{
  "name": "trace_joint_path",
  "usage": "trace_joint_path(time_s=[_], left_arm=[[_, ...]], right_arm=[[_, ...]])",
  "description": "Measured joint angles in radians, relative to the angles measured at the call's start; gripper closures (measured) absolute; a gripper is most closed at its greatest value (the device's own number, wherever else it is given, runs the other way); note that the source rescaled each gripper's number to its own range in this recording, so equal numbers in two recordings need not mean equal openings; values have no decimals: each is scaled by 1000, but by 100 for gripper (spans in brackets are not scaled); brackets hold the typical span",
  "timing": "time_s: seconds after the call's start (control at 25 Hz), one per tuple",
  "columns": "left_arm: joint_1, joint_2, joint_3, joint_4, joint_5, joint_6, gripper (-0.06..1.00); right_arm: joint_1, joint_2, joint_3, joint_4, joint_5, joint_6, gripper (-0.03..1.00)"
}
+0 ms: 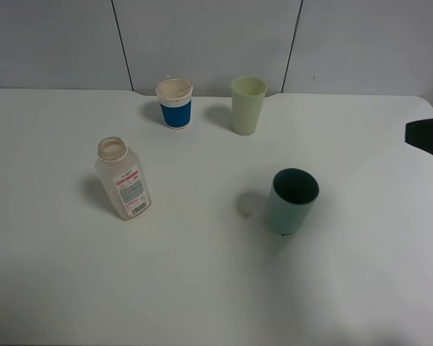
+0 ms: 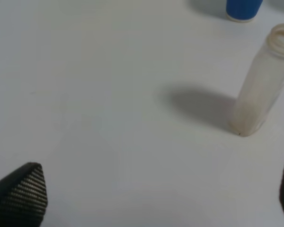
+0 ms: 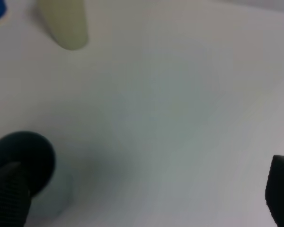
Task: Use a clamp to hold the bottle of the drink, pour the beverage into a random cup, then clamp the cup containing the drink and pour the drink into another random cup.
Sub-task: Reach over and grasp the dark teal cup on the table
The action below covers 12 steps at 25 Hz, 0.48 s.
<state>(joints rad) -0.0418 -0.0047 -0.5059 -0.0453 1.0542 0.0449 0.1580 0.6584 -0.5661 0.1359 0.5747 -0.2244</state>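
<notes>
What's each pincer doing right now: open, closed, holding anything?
Left pincer: open, holding nothing.
Right pincer: open, holding nothing.

We see the left gripper [image 2: 156, 194] with 2 matte black fingers [image 2: 21, 191], the 8 o'clock one finely ribbed. The right gripper [image 3: 144, 194] matches: black, ribbed pads [image 3: 7, 196]. Overhead, a black angular arm part [image 1: 427, 137] shows at 3 o'clock.

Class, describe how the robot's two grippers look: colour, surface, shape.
The left gripper and right gripper both have black jaws with a fine ribbed, grid-like surface and blunt tips. No cables or markings show. The high view shows only a dark angular piece of the right arm at its edge.
</notes>
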Motion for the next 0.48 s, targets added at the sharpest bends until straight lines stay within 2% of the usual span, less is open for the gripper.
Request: trace_joint_path(time_s=[0.24, 0.48], left_arm=[[0, 0, 0, 0, 0, 0, -6], [0, 0, 0, 0, 0, 0, -6]], right_arm=[[196, 155, 0, -113, -158, 85, -3], [308, 251, 0, -194, -209, 182, -3]])
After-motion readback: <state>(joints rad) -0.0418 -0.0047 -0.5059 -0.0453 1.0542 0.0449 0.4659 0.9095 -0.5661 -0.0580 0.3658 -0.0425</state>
